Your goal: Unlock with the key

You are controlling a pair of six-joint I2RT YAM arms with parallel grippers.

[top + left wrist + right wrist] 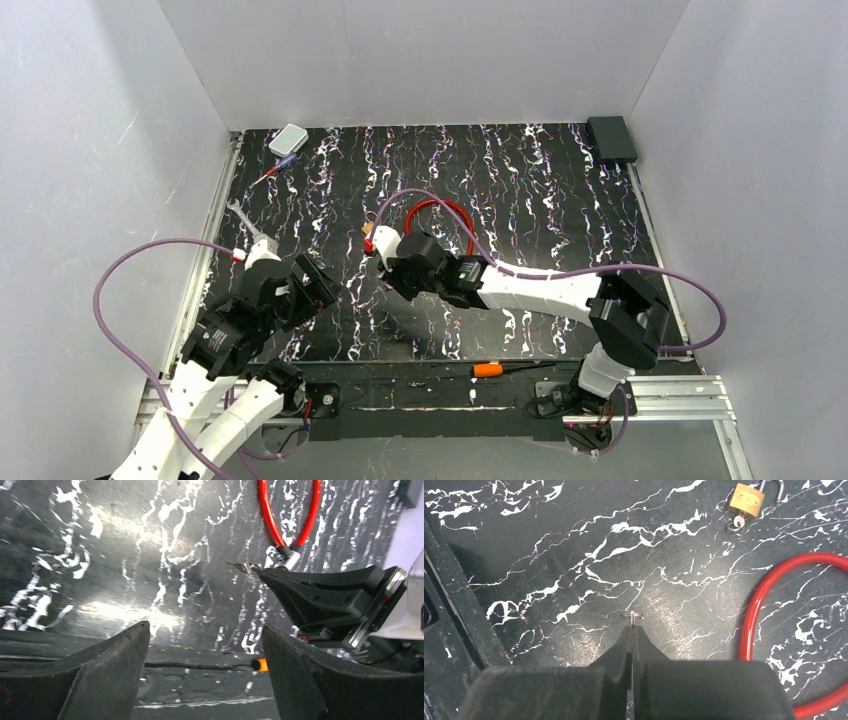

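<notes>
The right gripper (632, 630) is closed tight, pinching the key (632, 615) at its very tips over the black marbled table (549, 555). The left gripper (205, 630) stands wide apart with nothing between its fingers. The right wrist view shows the brass padlock (746, 500), which lies beyond the fingertips near the red cable (751, 615). The left wrist view shows the key side-on.

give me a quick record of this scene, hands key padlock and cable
right hand: shut, pinching the key at its tips
left hand: open, nothing between the fingers
padlock: brass, lying apart from both hands
cable: red loop, near the padlock
</notes>
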